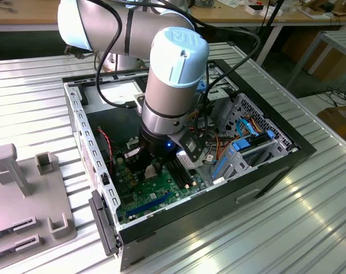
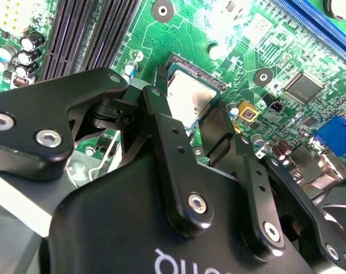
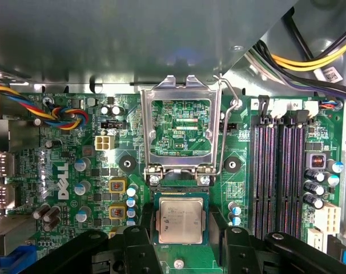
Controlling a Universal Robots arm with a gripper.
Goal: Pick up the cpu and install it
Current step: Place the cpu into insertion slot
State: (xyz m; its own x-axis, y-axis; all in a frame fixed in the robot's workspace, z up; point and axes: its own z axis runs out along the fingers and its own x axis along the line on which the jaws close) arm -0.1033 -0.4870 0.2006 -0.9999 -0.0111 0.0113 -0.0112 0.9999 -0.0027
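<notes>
The cpu (image 3: 180, 220) is a flat silver-grey square with a darker rim, lying level at the socket (image 3: 180, 190) on the green motherboard (image 3: 64, 188). My gripper (image 3: 180, 224) straddles it, one black finger (image 3: 145, 224) against each of two opposite edges. In the second wrist view the cpu (image 2: 187, 98) sits between the same fingers (image 2: 157, 108), with the gripper (image 2: 188, 113) shut on it. The socket's silver load plate (image 3: 147, 125) stands flipped open behind it. In the exterior view the gripper (image 1: 152, 169) reaches down into the open computer case (image 1: 258, 171).
Long black memory slots (image 3: 276, 177) run beside the socket. Coloured cable bundles (image 3: 59, 114) and yellow wires (image 3: 310, 57) lie along the case walls. A drive cage with blue parts (image 1: 247, 142) fills the case's side at the exterior view's right. A grey fixture (image 1: 24, 188) stands on the ribbed table.
</notes>
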